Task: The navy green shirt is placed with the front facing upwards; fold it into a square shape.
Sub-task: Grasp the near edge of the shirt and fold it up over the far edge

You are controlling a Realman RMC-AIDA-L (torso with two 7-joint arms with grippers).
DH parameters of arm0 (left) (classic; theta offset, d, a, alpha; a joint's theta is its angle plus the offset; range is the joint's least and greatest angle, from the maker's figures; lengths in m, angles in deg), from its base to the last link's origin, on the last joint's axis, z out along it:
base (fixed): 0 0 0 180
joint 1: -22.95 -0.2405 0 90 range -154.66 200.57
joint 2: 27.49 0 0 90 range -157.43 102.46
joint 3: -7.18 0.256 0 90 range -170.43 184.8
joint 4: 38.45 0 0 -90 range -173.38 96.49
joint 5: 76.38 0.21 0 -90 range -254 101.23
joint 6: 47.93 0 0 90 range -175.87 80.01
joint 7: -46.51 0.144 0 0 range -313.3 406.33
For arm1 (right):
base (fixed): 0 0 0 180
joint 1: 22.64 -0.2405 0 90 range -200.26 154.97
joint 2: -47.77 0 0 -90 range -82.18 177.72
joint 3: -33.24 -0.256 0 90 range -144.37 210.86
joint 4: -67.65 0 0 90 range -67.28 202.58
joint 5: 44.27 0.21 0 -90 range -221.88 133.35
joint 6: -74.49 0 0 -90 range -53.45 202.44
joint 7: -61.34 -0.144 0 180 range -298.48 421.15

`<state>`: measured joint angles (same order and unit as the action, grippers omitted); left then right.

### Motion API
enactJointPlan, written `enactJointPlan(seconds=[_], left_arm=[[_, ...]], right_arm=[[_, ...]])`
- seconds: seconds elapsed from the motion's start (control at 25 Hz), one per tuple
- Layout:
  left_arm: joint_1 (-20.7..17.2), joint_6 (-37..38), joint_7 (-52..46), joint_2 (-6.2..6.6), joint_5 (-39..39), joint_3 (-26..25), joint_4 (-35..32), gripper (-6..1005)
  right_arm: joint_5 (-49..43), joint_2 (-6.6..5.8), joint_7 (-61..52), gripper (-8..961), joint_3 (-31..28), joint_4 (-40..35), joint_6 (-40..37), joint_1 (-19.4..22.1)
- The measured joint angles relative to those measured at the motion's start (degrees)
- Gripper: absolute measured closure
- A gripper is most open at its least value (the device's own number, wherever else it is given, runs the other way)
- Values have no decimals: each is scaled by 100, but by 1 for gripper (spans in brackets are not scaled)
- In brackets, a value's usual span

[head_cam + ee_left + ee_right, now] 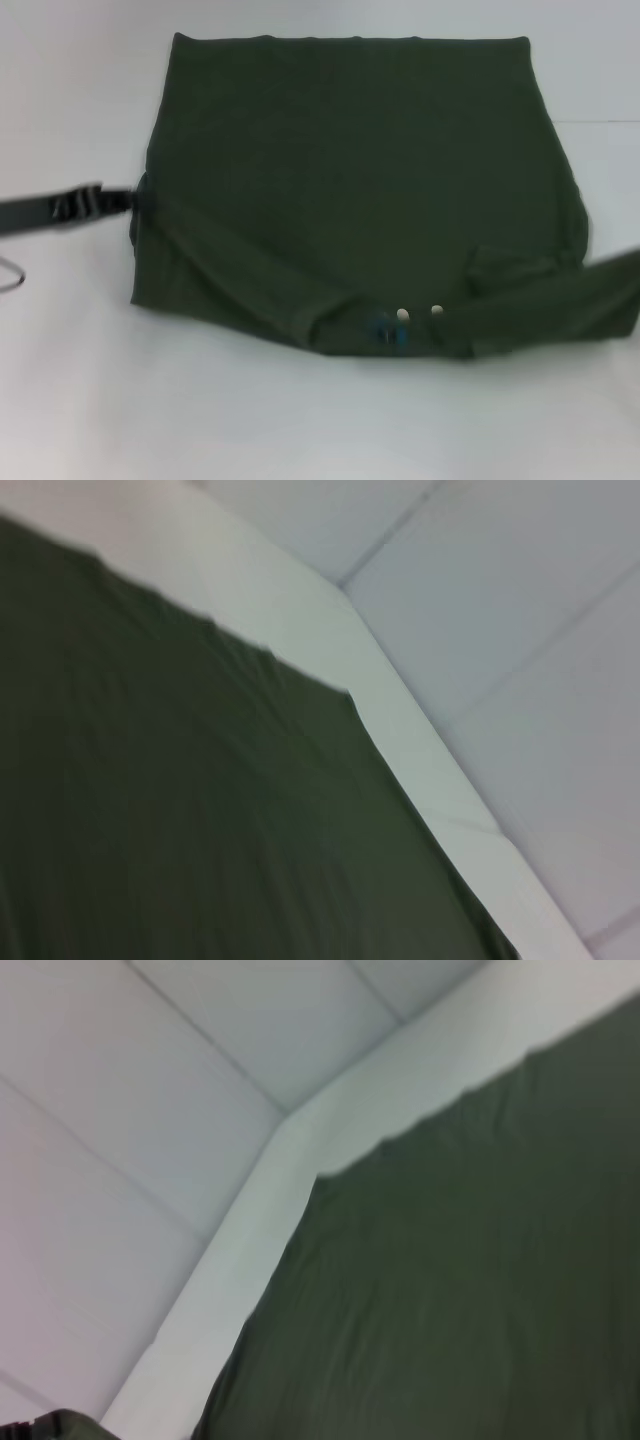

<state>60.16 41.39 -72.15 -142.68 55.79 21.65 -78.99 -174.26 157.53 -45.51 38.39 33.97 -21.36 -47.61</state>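
The left gripper [128,199], a dark slim pincer on a black arm reaching in from the left edge of the head view, sits at the left edge of the navy green shirt [360,190], a large dark olive-green cotton T-shirt. Its tip touches the cloth edge there; it is nearly shut, pinching cloth.

The right gripper [615,270] shows only as a dark blurred shape at the right edge of the head view, just beside the shirt's near right corner, over a bunched sleeve; it is shut, gripping cloth too.

The shirt lies partly on the pale white table [300,420], its near part held up by the grippers, near its middle, folded into a broad block with a straight far edge. At the near edge sit folded-in sleeves, a small blue print and two cream spots. Both wrist views show green cloth, the table's white rim and a pale tiled floor [520,610] beyond.
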Motion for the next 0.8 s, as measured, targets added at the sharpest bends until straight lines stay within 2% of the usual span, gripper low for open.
enactJointPlan(seconds=[0.32, 0.4, 0.44, 0.56, 0.64, 0.8], left_arm=[[726, -1434, 529, 42, -212, 60, 478, 972], [887, -1825, 656, 34, -216, 64, 592, 972], [1047, -2266, 821, 9, -237, 64, 730, 972], [1186, -2695, 1054, -12, -320, 65, 911, 972], [1291, -3105, 1336, -47, -488, 66, 1079, 972], [1437, -3983, 2103, -249, -1067, 65, 1294, 972]], right_arm=[[523, 16, 13, 949, 174, 38, 1338, -846], [549, 41, 23, 949, 267, 48, 1748, -1041], [555, 51, 26, 949, 339, 65, 1947, -1144], [560, 67, 43, 949, 587, 222, 2541, -1428], [561, 68, 105, 949, 728, 362, 2911, -1578], [577, 92, 390, 950, 863, 736, 3673, -1857]])
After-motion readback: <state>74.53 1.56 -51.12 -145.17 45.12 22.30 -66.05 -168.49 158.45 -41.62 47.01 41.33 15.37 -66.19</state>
